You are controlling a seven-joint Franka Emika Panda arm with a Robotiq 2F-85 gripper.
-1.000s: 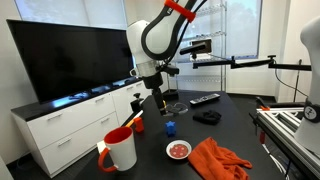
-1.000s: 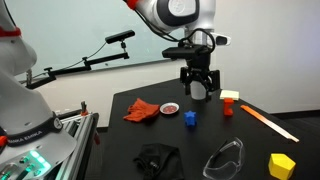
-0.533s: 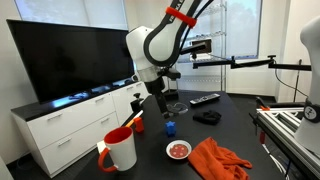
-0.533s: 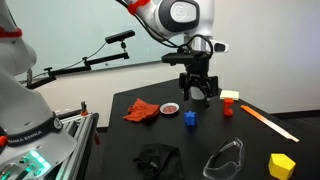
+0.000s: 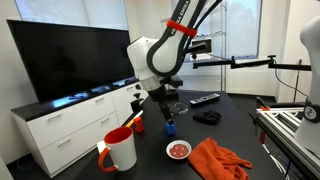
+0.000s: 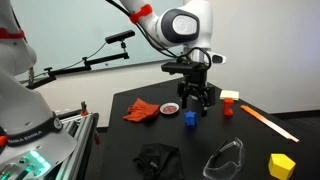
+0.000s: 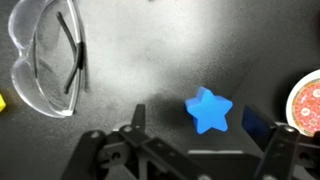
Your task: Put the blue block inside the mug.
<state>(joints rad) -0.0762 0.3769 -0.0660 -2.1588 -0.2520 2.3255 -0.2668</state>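
The blue block is a small star-shaped piece lying flat on the black table, seen in both exterior views and in the wrist view. My gripper hangs open just above it, a little to one side. In the wrist view the block lies between my two spread fingers, nearer the right one, and touches neither. The white mug, red inside, stands upright at the near table corner, well apart from the block.
A small red and white dish and an orange cloth lie near the block. Safety glasses, a black cloth, a yellow block, a red block and a remote share the table.
The arm has come down and moved toward the blue block. The gripper stays open. The block and mug have not moved.
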